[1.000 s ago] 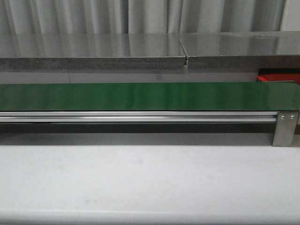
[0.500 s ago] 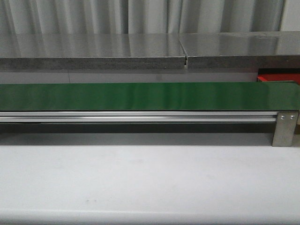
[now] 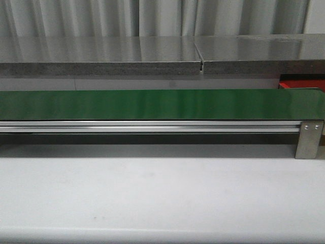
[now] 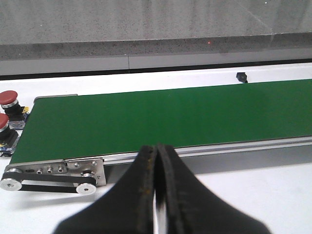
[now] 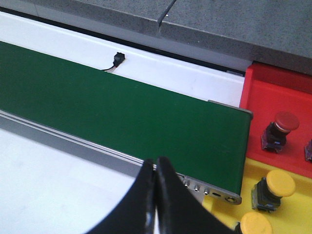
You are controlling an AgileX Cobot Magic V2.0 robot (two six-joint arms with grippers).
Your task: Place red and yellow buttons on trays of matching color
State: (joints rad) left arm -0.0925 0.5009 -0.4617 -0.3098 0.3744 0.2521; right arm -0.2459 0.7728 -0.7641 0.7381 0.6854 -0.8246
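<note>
Here the red button (image 5: 281, 127) sits on the red tray (image 5: 263, 97), yellow buttons (image 5: 271, 187) on the yellow tray (image 5: 222, 210), right of the belt (image 3: 152, 104). Both end effectors (image 4: 157, 161) (image 5: 155, 173) are pinched closed, empty. Two red buttons (image 4: 9, 100) wait left; a late grab could miss them. Only the wrist views show buttons.

- The left gripper (image 4: 157, 151) was closed, its two black fingers pressed together with nothing between them.
- The right gripper (image 5: 155, 163) was likewise closed and empty, fingers meeting at the tips.
- Neither arm appeared in the front view.
</note>
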